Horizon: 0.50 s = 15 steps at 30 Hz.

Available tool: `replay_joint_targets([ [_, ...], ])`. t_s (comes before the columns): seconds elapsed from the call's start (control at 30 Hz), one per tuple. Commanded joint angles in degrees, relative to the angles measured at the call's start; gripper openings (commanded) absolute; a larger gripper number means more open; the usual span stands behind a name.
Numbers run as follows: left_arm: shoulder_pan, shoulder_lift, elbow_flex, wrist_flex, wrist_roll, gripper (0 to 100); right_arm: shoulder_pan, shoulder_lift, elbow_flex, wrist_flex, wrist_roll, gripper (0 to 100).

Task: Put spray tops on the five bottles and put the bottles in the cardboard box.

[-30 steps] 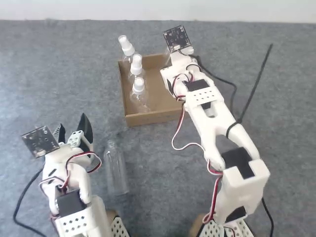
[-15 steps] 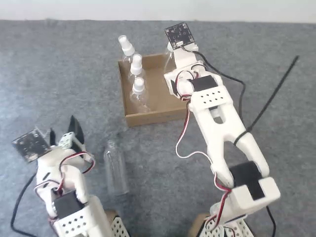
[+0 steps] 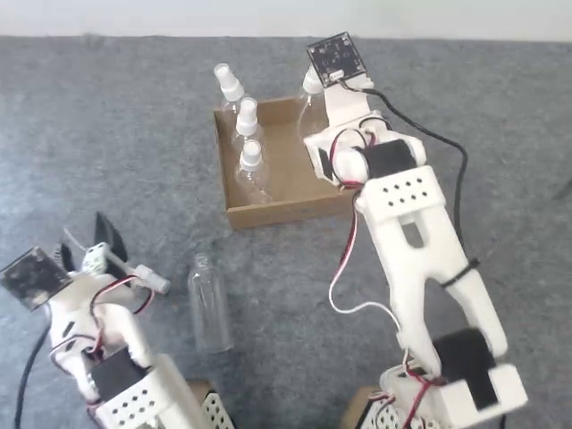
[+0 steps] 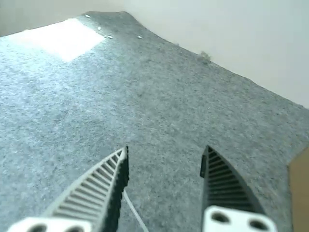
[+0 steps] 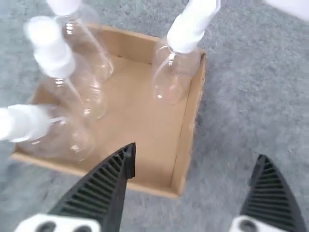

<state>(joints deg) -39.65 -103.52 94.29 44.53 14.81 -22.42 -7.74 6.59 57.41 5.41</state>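
Swung outward, left claw (image 4: 166, 154) gapes (right claw (image 5: 195, 152) too); capless bottle (image 3: 208, 307) lies neck toward box (image 3: 268, 213).

Soft even light, one bright patch on the carpet (image 4: 67, 36).

Five bottles, one cardboard box, two arms.
Four spray-topped bottles stood in the single cardboard box (image 3: 288, 170) at upper centre: far bottle (image 3: 232, 96), middle bottle (image 3: 246, 123), near bottle (image 3: 253, 172), corner bottle (image 3: 310, 83). One uncapped bottle (image 3: 209, 306) lay at lower centre. The left arm (image 3: 100, 332) was at lower left, the right arm (image 3: 413, 228) at right.
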Motion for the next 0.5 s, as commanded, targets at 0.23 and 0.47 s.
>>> replay_joint_targets([
  [0.23,-6.5,-0.9,-2.3,-2.2,0.1,23,-11.9,-12.4,-0.7,10.0,-0.1,23.6],
  [0.47,-10.0,-0.9,-2.4,-2.3,0.1,23,-17.2,-14.2,-0.7,14.1,-0.3,23.5],
])
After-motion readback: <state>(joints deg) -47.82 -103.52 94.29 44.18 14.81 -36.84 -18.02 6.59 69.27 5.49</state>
